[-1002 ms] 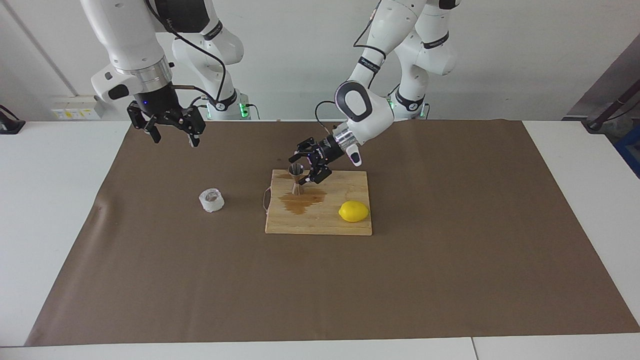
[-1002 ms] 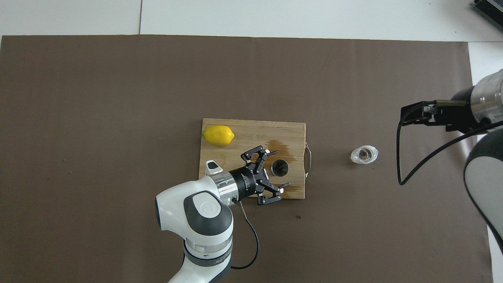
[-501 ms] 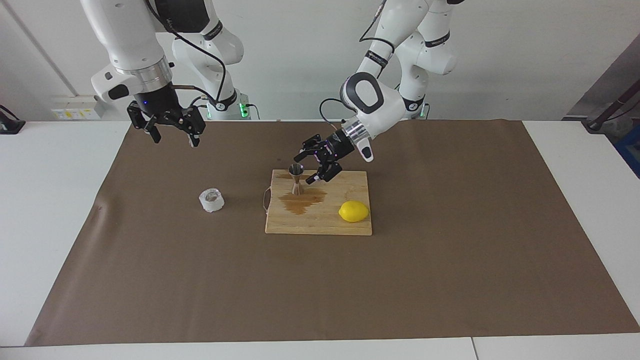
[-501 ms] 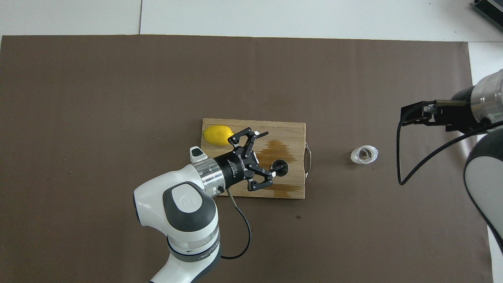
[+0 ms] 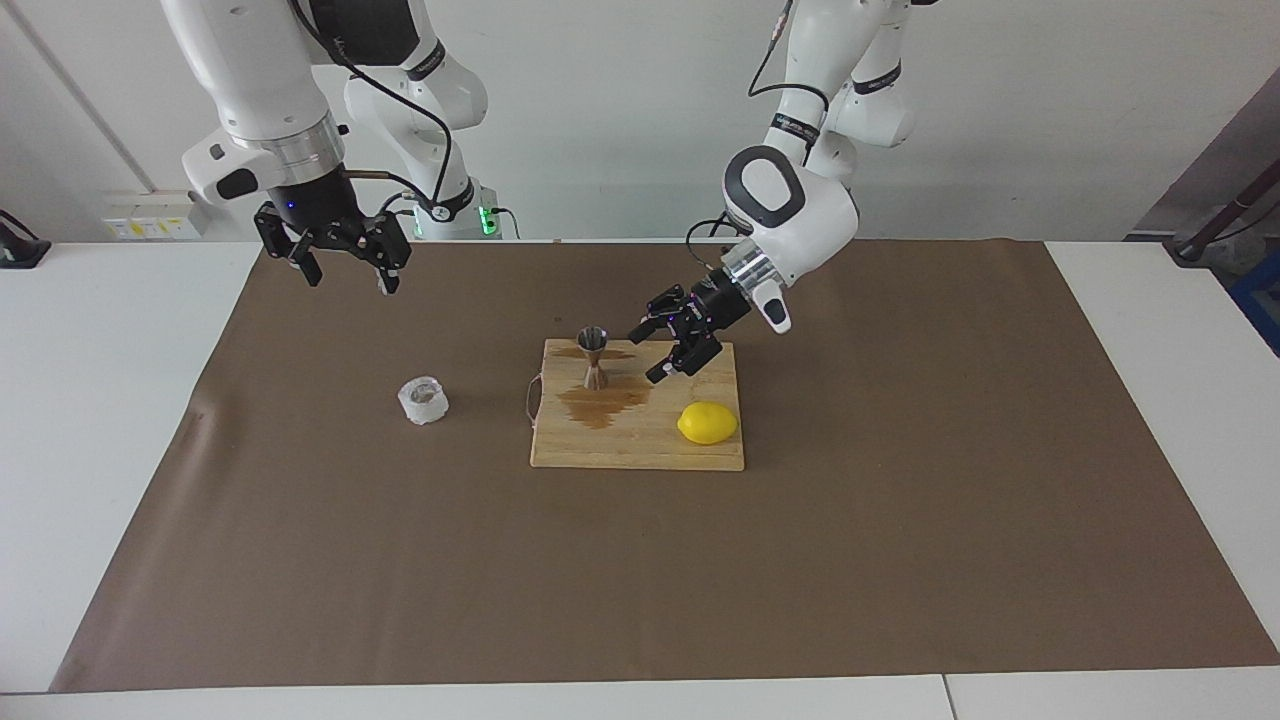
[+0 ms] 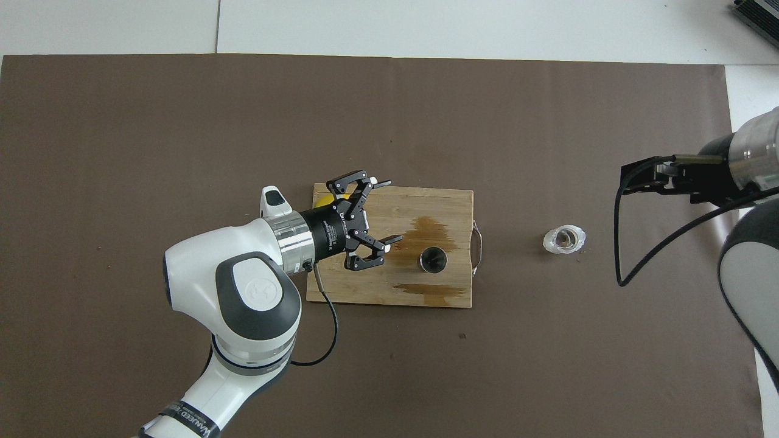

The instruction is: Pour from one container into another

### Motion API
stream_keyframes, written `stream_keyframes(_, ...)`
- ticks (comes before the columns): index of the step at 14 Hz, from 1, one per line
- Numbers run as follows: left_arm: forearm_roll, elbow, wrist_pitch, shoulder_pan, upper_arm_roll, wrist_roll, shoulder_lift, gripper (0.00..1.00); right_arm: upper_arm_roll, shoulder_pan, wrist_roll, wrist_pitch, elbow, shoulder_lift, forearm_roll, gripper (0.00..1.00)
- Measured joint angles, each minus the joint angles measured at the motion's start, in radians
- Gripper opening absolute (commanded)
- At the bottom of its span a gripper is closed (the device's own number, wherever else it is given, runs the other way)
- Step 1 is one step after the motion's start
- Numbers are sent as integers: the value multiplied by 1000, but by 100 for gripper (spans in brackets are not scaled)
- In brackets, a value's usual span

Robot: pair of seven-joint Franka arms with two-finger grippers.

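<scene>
While the jigger (image 5: 594,356) stands upright and alone on the cutting board (image 5: 700,455), the left end effector (image 5: 668,347) has drawn back from it within the last second: it was close around the jigger's upper cone, and now it hangs over the board between the jigger and the lemon (image 5: 707,423), with fingers spread wide and nothing between them. That reads as a release, so the receiving vessel is set and free. A brown wet patch (image 5: 604,403) stains the board just beside the jigger, on the side away from the robots, with a second streak nearer the robots; it looks like spilled liquid, which suggests the pour is either done or went partly astray.

The crinkled cup (image 5: 423,399) sits on the brown paper (image 5: 400,560) off the board, toward the right arm's end of the tabletop from the jigger, well apart from it. It has not moved in that second. The right end effector (image 5: 340,265) waits in the air over the paper, nearer that end than the cup, its fingers parted and empty.

Brown paper covers most of the white tabletop (image 5: 90,340). A plain pale wall (image 5: 600,100) stands at the robots' end, with a power strip (image 5: 150,215) low on it.
</scene>
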Motion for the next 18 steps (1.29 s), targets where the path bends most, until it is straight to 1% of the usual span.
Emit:
stream_keyframes(2,144,5,-100,52,3,0,-2,100,0,-1,-7,0,0,0,0,100)
stream_keyframes(5,405,25,-292,139,5,1,-14,100,2,1,-129,-1,-11,0,0,100)
stream_keyframes(6,501,41,-348,163,6,2,-17,100,3,1,-182,2,-23,-2,0,100)
stream_keyframes(7,625,68,-408,183,7,2,-22,100,4,1,-256,22,-44,-6,0,100)
stream_keyframes(9,861,138,-507,199,6,3,-28,100,4,1,-418,112,-124,-26,1,100)
stream_keyframes(11,1061,199,-562,200,0,1,-30,100,4,1,-588,192,-220,-54,1,100)
stream_keyframes(13,1234,223,-595,199,-15,2,-40,100,4,1,-760,222,-273,-69,1,100)
stream_keyframes(15,1357,230,-632,199,-25,13,-68,100,4,1,-923,249,-317,-73,2,100)
stream_keyframes(18,1520,230,-673,200,-20,113,-120,100,4,1,-1096,302,-404,-72,4,100)
